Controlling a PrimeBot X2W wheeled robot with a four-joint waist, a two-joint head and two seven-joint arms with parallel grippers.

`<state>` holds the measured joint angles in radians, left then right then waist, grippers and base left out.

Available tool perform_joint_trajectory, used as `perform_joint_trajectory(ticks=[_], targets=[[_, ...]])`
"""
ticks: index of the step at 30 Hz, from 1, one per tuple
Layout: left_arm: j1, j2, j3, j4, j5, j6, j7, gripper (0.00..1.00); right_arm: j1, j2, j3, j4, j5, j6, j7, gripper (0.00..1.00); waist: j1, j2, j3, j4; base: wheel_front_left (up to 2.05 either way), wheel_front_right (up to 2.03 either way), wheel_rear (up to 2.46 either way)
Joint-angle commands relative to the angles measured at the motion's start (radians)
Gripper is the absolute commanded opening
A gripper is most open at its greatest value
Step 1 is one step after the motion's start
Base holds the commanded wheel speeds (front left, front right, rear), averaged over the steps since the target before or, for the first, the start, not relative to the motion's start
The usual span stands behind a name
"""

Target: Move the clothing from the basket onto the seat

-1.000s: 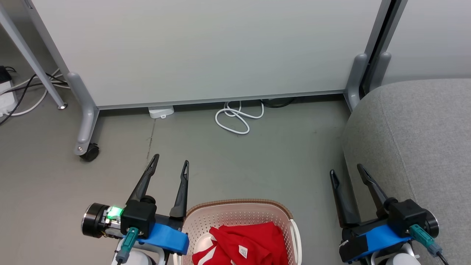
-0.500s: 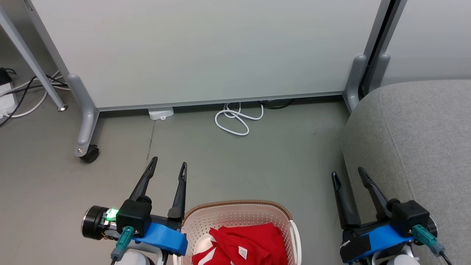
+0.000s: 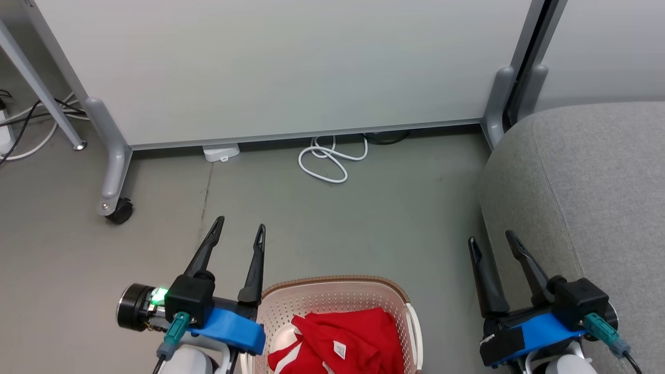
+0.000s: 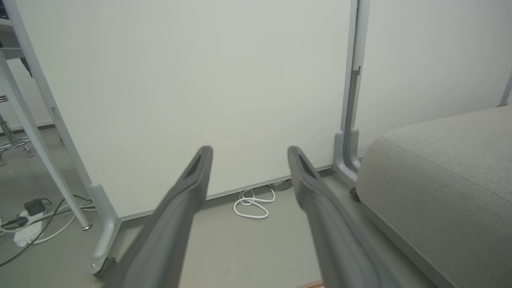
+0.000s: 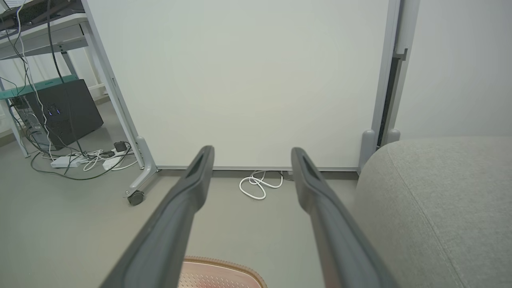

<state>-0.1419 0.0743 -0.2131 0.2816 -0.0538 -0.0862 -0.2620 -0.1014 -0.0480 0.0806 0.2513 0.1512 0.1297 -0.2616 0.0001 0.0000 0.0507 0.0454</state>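
The red clothing (image 3: 345, 337) with white trim lies crumpled in the cream basket (image 3: 332, 286) at the bottom middle of the head view; the basket's brown rim (image 5: 224, 266) also peeks in at the bottom of the right wrist view. The grey seat (image 3: 587, 192) fills the right side, and shows as well in the left wrist view (image 4: 444, 176) and the right wrist view (image 5: 440, 200). My left gripper (image 3: 240, 228) hovers open just left of the basket, empty. My right gripper (image 3: 492, 240) stands open between the basket and the seat, holding nothing.
A white partition (image 3: 291, 67) on grey castor feet (image 3: 117, 208) stands ahead, with a coiled white cable (image 3: 324, 161) on the floor at its base. Desk legs, power strips and cables (image 5: 80, 156) lie at the far left. Grey floor (image 3: 363, 223) stretches between basket and partition.
The head view has shifted slightly, so the floor things sit a little higher and further left. Both grippers stay open and hold about the same places beside the basket.
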Motion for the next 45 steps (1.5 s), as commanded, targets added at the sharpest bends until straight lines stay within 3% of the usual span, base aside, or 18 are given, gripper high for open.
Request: perform_joint_trajectory(ticks=[1, 7, 16, 29, 45], targets=[[-0.022, -0.001, -0.001, 0.003, 0.002, -0.003, -0.005, 1.00, -0.016, -0.004, -0.001, -0.005, -0.004, 0.002, -0.005, 1.00, -0.0001, 0.0000, 0.008, -0.003, 0.00, 0.00, 0.00], [-0.107, 0.013, -0.046, 0.073, 0.021, -0.027, -0.004, 1.00, -0.052, -0.004, -0.004, -0.021, -0.018, 0.002, -0.005, 1.00, -0.0001, 0.0000, 0.068, -0.015, 0.00, 0.00, 0.00], [-0.285, 0.048, -0.186, 0.235, 0.036, -0.045, -0.004, 1.00, -0.138, -0.004, 0.003, -0.058, -0.051, 0.002, -0.005, 1.00, -0.0001, 0.0000, 0.234, -0.057, 0.00, 0.00, 0.00], [-0.538, 0.120, -0.558, 0.507, -0.035, -0.043, -0.004, 1.00, -0.288, -0.004, 0.016, -0.119, -0.086, 0.001, -0.005, 1.00, -0.0001, 0.0000, 0.491, -0.135, 0.00, 0.00, 0.00], [-0.794, 0.145, -0.957, 0.852, -0.159, -0.044, -0.001, 1.00, -0.405, -0.004, 0.037, -0.195, -0.124, 0.001, -0.005, 1.00, -0.0001, 0.0000, 0.757, -0.186, 0.00, 0.00, 0.00]])
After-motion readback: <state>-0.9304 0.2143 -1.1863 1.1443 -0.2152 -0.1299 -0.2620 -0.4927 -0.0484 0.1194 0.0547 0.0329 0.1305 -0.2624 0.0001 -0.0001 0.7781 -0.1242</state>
